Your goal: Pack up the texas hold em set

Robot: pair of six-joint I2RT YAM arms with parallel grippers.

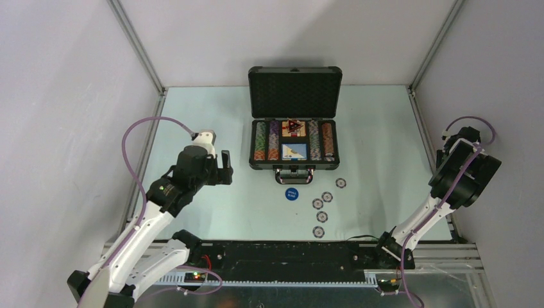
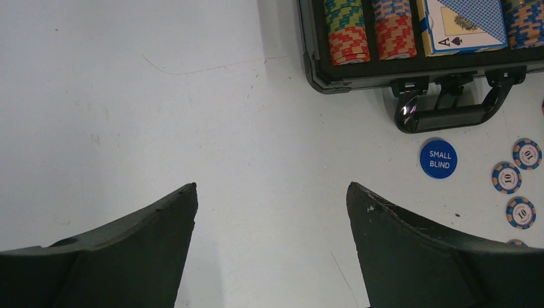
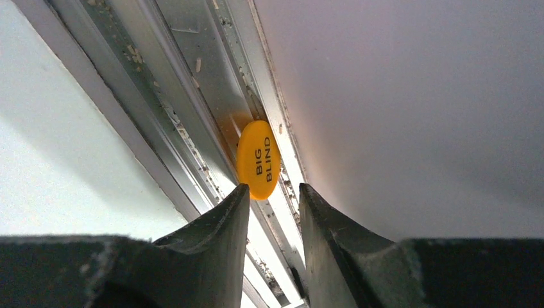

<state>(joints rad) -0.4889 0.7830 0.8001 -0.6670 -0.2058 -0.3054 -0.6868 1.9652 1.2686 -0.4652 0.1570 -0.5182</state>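
The dark briefcase (image 1: 294, 90) lies open at the table's middle back, with rows of striped chips (image 1: 260, 141), a card box (image 1: 294, 151) and a dark triangular marker (image 1: 293, 125) inside. In front of its handle (image 2: 449, 115) lie a blue "small blind" button (image 2: 439, 159) and several loose chips (image 1: 322, 217). My left gripper (image 2: 272, 186) hangs open and empty over bare table left of the case. My right gripper (image 3: 272, 186) points into the right edge rail, jaws narrowly apart, with an orange "big blind" button (image 3: 258, 157) lying just past its fingertips, not gripped.
An aluminium frame rail (image 3: 192, 96) runs along the table's right edge against the white wall (image 3: 417, 96). White walls enclose the left and back. The arm bases and a black bar (image 1: 282, 253) sit along the near edge.
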